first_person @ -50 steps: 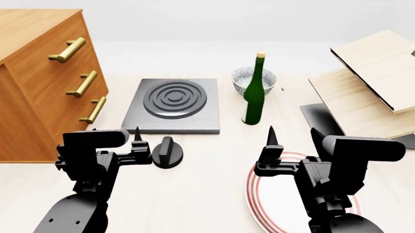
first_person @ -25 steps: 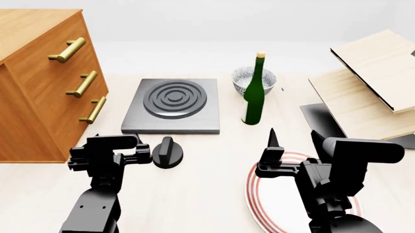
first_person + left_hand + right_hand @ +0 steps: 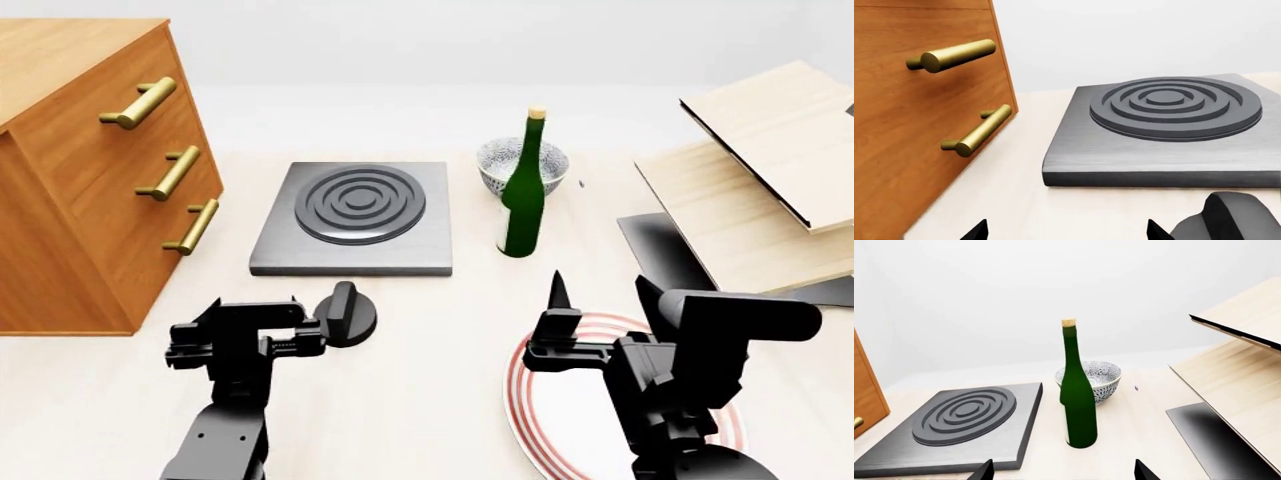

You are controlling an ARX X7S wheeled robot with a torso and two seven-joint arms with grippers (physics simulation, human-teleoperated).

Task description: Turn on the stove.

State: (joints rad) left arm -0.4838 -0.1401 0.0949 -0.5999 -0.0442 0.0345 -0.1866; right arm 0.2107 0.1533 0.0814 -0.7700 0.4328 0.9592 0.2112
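Note:
The stove (image 3: 350, 255) is a dark-grey square slab with a ringed burner (image 3: 360, 203), at the table's middle left. It also shows in the left wrist view (image 3: 1134, 160) and the right wrist view (image 3: 894, 455). The black round knob (image 3: 344, 314) stands just in front of the slab. It shows in the left wrist view (image 3: 1231, 220) too. My left gripper (image 3: 267, 314) is open and low over the table. The knob sits just outside one of its fingertips (image 3: 1155, 231), beside it and not between the jaws. My right gripper (image 3: 601, 295) is open and empty above the plate.
A wooden drawer cabinet (image 3: 67, 180) with brass handles (image 3: 170, 173) stands left of the stove. A green bottle (image 3: 523, 190) and a patterned bowl (image 3: 507, 160) stand right of it. A red-rimmed white plate (image 3: 534, 405) lies under my right arm. Wooden boards (image 3: 761, 170) and a black sheet (image 3: 661, 245) lie at right.
My left gripper has come down and a little to the right, ending beside the knob. The right arm has hardly moved.

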